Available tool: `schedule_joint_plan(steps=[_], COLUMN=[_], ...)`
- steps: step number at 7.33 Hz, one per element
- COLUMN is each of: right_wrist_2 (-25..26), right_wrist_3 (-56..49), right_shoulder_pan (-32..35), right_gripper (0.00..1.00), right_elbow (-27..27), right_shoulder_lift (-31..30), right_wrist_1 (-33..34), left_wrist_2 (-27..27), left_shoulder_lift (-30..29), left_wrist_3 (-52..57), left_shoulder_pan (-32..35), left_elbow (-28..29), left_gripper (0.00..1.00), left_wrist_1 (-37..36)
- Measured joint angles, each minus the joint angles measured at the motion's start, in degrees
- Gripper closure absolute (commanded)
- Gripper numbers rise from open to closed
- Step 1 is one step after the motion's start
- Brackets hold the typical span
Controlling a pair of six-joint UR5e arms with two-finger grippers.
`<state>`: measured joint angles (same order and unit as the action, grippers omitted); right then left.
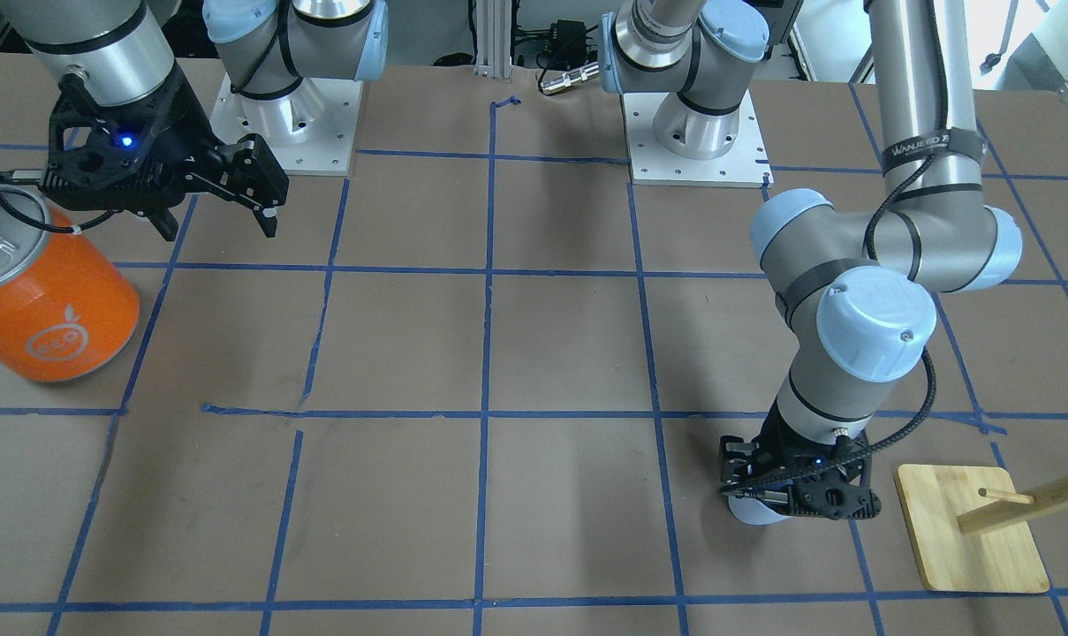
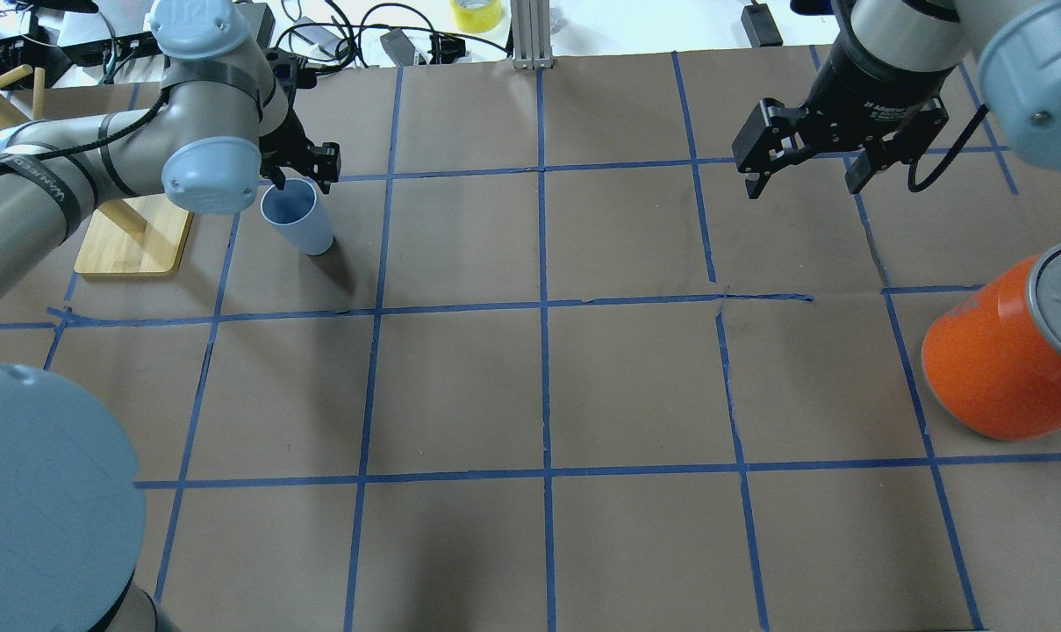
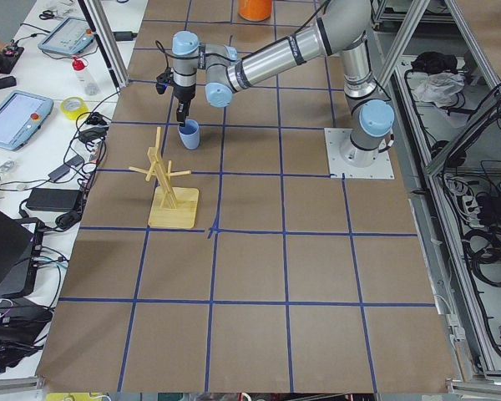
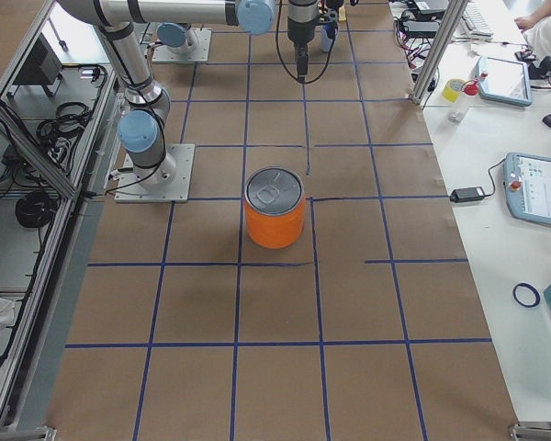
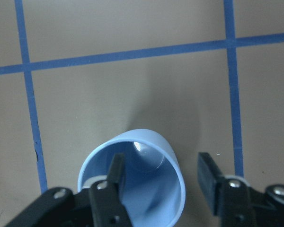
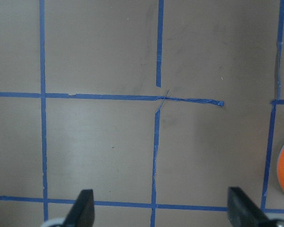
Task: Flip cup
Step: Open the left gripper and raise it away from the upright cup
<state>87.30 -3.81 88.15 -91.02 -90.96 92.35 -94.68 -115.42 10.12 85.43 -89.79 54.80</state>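
Observation:
The pale blue cup [image 2: 297,215] stands upright, mouth up, on the far left part of the table; it also shows in the front view [image 1: 753,511] and the left-side view [image 3: 189,134]. My left gripper [image 2: 298,172] is open and points down over the cup's rim. In the left wrist view [image 5: 162,177] one finger [image 5: 116,172] is above the cup's mouth and the other [image 5: 208,175] is outside its wall, with a gap to the wall. My right gripper [image 2: 802,175] is open and empty above the table at the far right; it also shows in the right wrist view [image 6: 161,208].
A big orange can [image 2: 1004,351] with a silver lid stands at the right edge. A wooden peg rack on a bamboo base [image 2: 135,237] stands just left of the cup. Blue tape lines grid the brown table [image 2: 539,386]. Cables lie beyond the far edge.

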Motion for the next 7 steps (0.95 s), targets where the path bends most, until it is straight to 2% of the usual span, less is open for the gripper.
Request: schedule_joint_plan(steps=[4, 5, 7], right_wrist_2=[0.8, 1.9, 2.9], right_wrist_3=[0.0, 0.0, 0.0], right_shoulder_pan=[0.0, 0.0, 0.0], right_gripper=[0.0, 0.0, 0.0], right_elbow=[-0.2, -0.1, -0.2], right_shoulder_lift=[-0.3, -0.3, -0.5], right_wrist_1=[-1.3, -1.4, -2.2], left_wrist_2=[4.4, 6.1, 6.6], left_shoulder_lift=[14.2, 18.2, 22.3], left_wrist_3=[-0.1, -0.3, -0.6], left_shoulder_pan=[0.5, 0.6, 0.8], left_elbow=[5.4, 5.7, 4.8], left_gripper=[0.0, 0.0, 0.0], left_wrist_1=[25.3, 29.4, 32.2])
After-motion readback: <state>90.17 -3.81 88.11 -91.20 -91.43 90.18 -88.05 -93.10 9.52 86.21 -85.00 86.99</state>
